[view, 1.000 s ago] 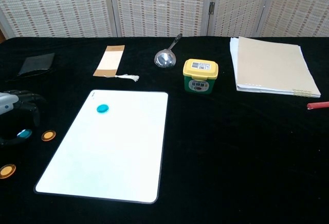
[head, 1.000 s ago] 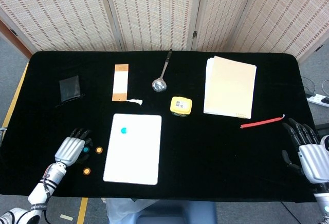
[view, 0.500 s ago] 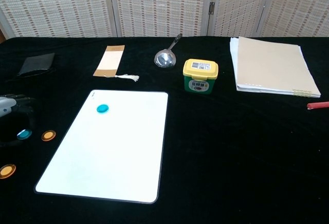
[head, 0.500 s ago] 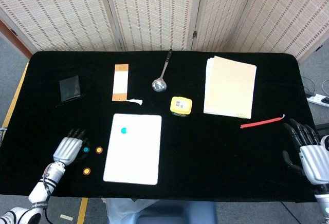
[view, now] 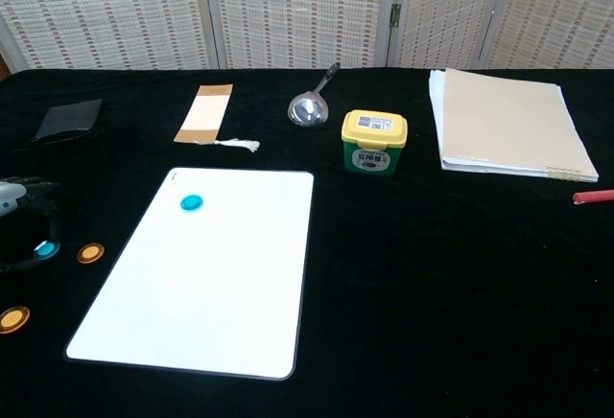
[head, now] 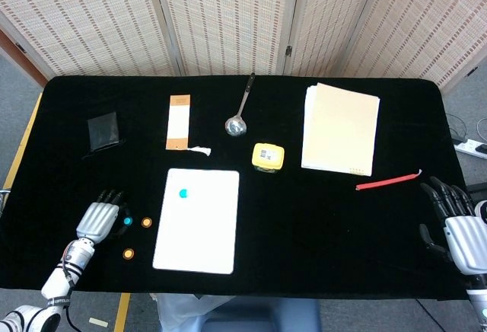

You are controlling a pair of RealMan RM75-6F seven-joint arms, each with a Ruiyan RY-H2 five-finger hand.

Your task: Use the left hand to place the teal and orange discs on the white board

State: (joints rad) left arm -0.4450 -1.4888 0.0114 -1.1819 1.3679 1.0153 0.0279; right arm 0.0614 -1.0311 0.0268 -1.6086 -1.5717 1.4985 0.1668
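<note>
Head view: left hand (head: 98,219) at lower left of frame, palm down on the black table (head: 304,218), thumb and index finger at a teal disc, other fingers extended and slightly apart. Teal disc (head: 128,221) touching its thumb tip on the right; whether it is gripped is hard to judge. Orange disc (head: 147,222) right of that, between teal disc and white board (head: 198,221), not on the board. Second orange disc (head: 128,253) lower down, near the board's lower-left corner, also off it. One teal disc on the board (head: 183,193), upper-left area. Right hand (head: 459,229) at lower right edge, fingers spread, empty, below the red pen (head: 386,182). Upper part of frame: black wallet (head: 103,130), tan card (head: 178,122), spoon (head: 240,109), yellow-lidded jar (head: 266,156), paper stack (head: 340,128).

Chest view: left hand (view: 21,221) only partly visible at left edge, dark thumb touching the teal disc (view: 44,248), grip hard to judge. Orange disc (view: 91,253) just right of it, second orange disc (view: 13,318) at lower left, both apart from the white board (view: 211,284). Teal disc on the board (view: 191,202) near its upper-left corner. Right hand out of this view.
</note>
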